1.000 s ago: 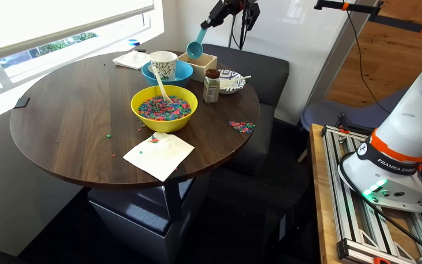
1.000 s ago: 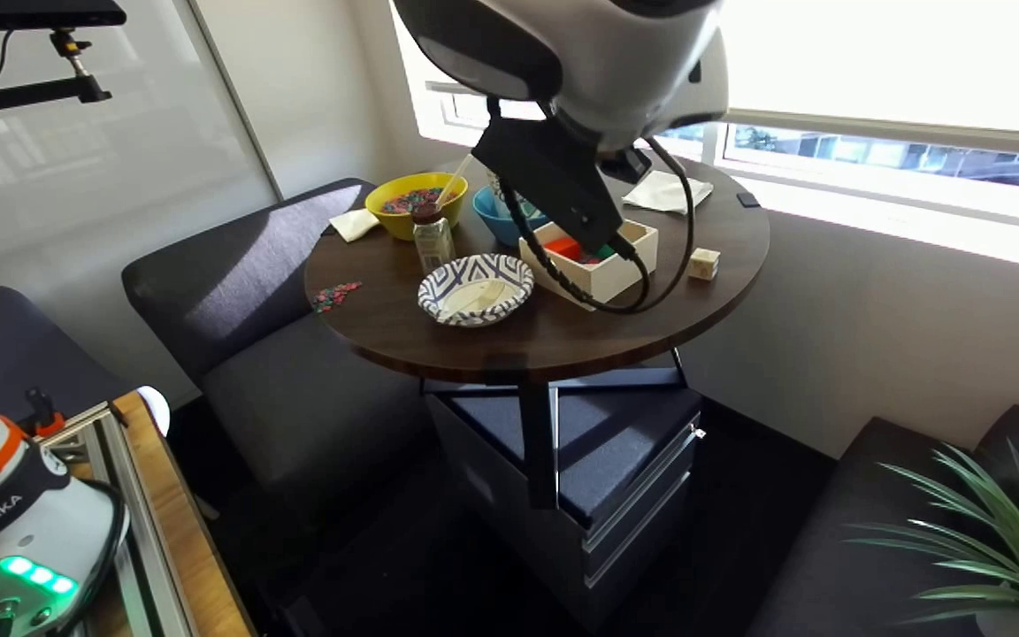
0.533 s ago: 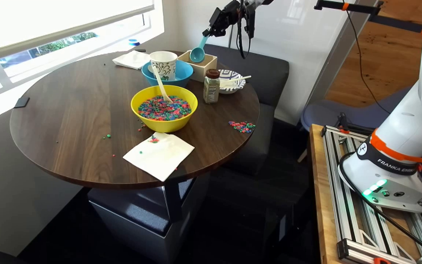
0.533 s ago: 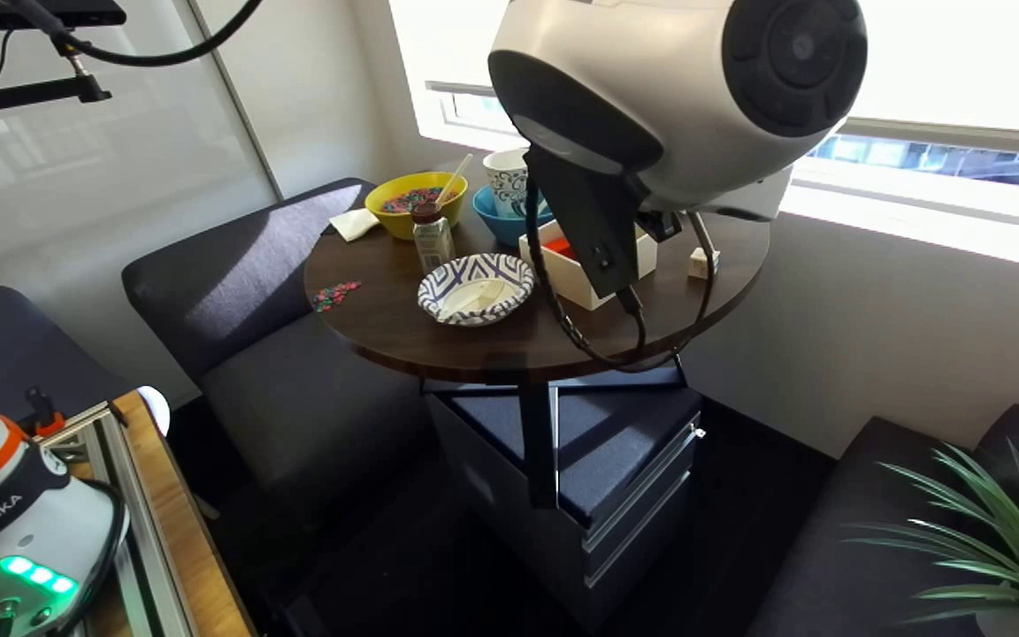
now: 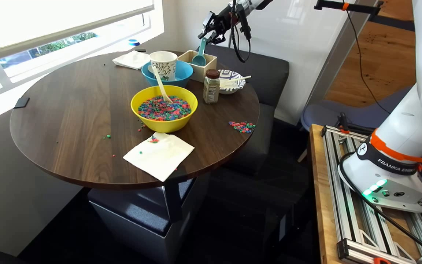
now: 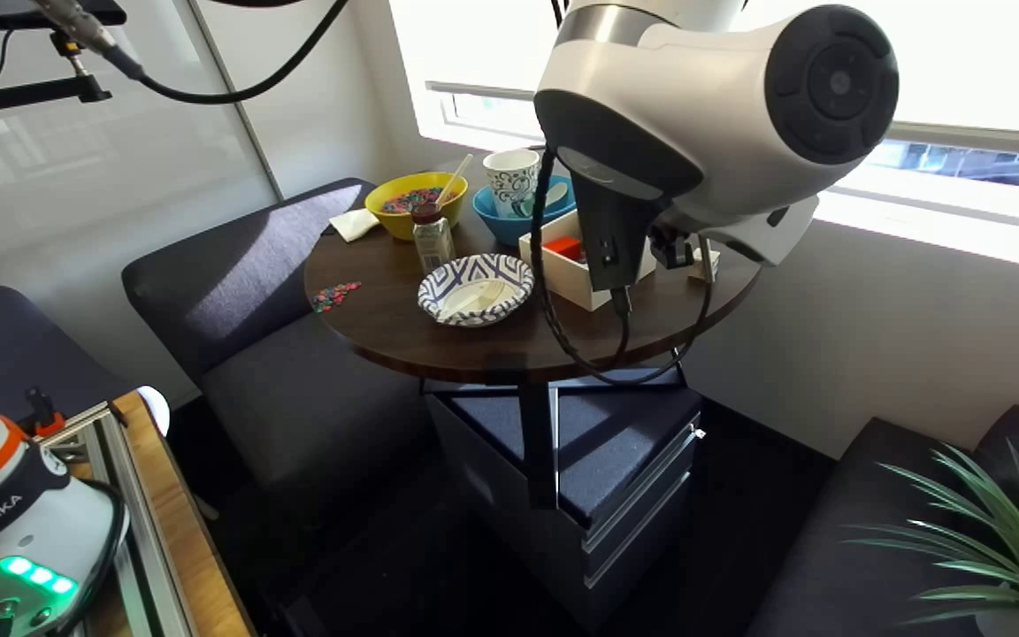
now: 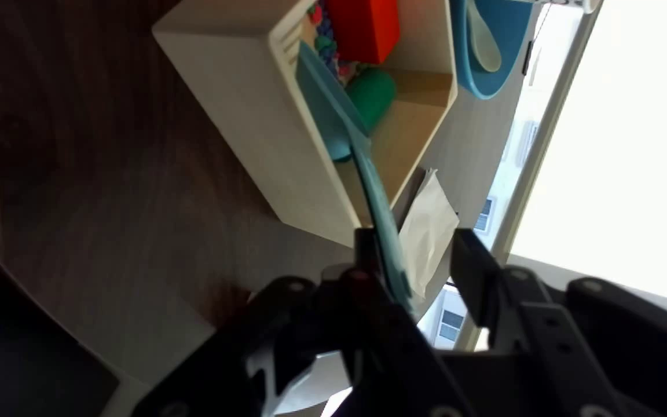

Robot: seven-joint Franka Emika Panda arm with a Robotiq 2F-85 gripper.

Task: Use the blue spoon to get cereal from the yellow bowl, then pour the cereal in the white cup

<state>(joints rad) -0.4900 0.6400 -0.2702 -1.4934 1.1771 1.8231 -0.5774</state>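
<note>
The spoon (image 5: 200,55) slants from the box (image 7: 264,127), scoop (image 7: 327,116) inside, its long axis leading to the gripper (image 7: 417,246), whose parted fingers (image 7: 475,272) flank the handle (image 7: 378,197), so the next move should follow that axis.

"Where do we look from in an exterior view with the robot base (image 5: 387,176) at right?"

"High and well back, slanting down across the round table (image 5: 79,121)."

"And in an exterior view with the arm (image 6: 678,124) looming near us?"

"Down again, with the window blind (image 6: 987,53) beyond the table. In both exterior views we share the table, robot base and yellow bowl (image 6: 396,226)."

"And the wrist view?"

"We're close, steeply tilted, peering past the gripper (image 7: 414,237) into the wooden box (image 7: 264,116)."
</note>
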